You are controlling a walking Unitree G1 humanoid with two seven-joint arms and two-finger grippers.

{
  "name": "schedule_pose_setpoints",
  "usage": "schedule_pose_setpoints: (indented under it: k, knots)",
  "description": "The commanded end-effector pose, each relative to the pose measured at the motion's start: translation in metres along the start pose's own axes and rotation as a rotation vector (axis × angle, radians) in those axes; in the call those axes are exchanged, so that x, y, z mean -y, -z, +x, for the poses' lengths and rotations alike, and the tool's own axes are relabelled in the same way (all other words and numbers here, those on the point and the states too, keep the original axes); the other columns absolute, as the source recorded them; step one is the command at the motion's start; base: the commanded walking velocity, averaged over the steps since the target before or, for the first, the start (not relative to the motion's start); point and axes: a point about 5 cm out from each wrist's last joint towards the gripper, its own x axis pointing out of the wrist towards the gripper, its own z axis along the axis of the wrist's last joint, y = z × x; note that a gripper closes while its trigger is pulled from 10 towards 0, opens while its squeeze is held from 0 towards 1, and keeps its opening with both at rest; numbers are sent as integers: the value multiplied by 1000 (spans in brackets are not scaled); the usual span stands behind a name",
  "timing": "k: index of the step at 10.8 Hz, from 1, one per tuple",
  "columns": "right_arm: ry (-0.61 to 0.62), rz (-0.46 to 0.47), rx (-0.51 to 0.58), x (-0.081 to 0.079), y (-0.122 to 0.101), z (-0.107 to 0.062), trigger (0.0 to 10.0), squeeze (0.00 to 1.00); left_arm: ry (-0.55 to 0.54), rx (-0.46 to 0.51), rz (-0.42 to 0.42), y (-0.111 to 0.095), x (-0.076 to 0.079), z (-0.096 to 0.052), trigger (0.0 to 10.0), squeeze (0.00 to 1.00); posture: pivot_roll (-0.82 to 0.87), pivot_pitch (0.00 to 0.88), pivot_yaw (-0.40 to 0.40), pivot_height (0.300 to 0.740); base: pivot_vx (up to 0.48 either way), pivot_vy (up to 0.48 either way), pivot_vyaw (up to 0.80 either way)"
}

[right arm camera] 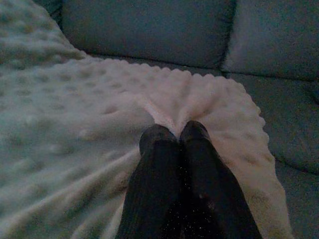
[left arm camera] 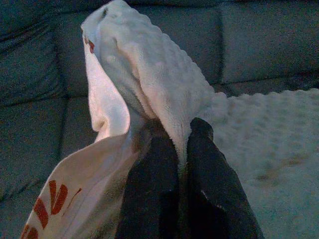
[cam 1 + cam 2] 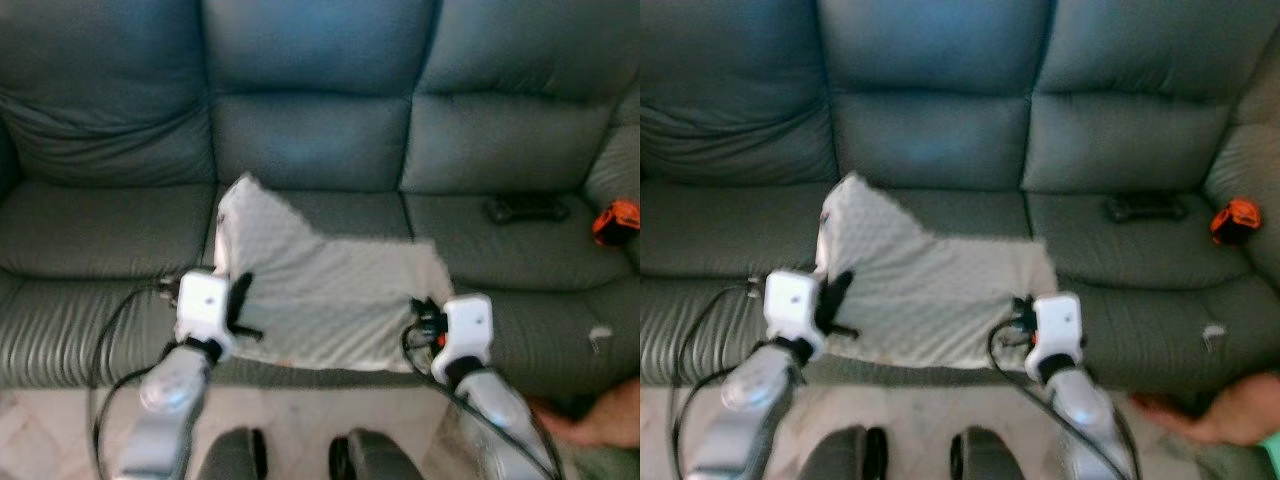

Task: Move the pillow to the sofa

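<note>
The pillow is a flat, limp white piece of bumpy, dotted fleece with red print on its smooth underside, lying on the seat of the grey-blue leather sofa. The left gripper pinches a raised fold of it between clenched black fingers; the right gripper clamps its puckered upper surface near the right end.

A dark grey-blue leather sofa runs across the whole scene, with three plump back cushions and wide seat cushions whose front edges are ribbed with creases. On the right-hand seat lie a small black object and, further right, an orange and black one. Below the sofa's front edge is a strip of pale tiled floor. The light is soft and dim.
</note>
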Motion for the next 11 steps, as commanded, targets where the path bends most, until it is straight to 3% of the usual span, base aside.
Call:
schedule_pose_setpoints:
  k: [1,3,5,6,7,11]
  knots:
    - [3,5,5,1,0,-1,10000,0,-8,9,16,0,-1,-2,10000,0,-39,152,-49,740,0,0,0]
    - [20,0,34,2,-7,4,10000,0,-69,32,78,-3,-10,1,10000,0,-40,162,-44,740,0,0,0]
    - [32,-2,28,3,-4,-2,10000,0,-143,-1,88,2,-29,-5,10000,0,-40,175,-38,740,0,0,0]
    - [30,2,23,2,-2,-4,10000,0,-139,-10,87,5,-30,-8,10000,0,-39,180,-39,736,0,0,0]
    - [25,4,23,0,-2,-3,10000,0,-141,-40,65,8,-29,-10,10000,0,-39,184,-38,716,0,0,0]
    - [15,9,21,1,-2,-2,10000,0,-151,-4,105,4,-27,-6,10000,0,-46,185,-43,631,0,0,0]
